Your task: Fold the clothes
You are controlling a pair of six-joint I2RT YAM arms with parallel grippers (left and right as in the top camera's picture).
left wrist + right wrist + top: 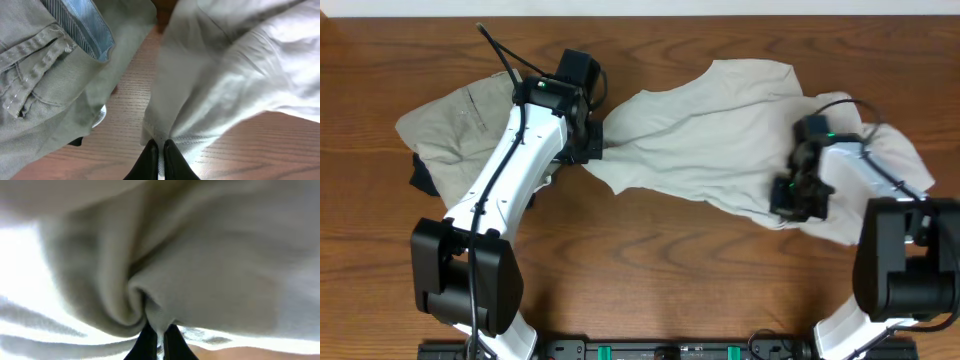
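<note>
A large, thin, wrinkly cream-white garment (720, 125) lies stretched across the table's middle and right. My left gripper (595, 148) is shut on its left hem, seen pinched between the black fingers in the left wrist view (161, 150). My right gripper (798, 195) is shut on a bunched fold at the garment's right side; the right wrist view (160, 330) shows cloth (200, 270) squeezed between the fingers. A khaki-tan garment (450, 120) with stitched seams lies at the left, partly under my left arm; it also fills the left of the left wrist view (45, 85).
A dark cloth (423, 175) peeks out under the khaki garment at the left. Bare wooden table (670, 270) lies in front of the clothes. The arm bases stand at the front left and front right.
</note>
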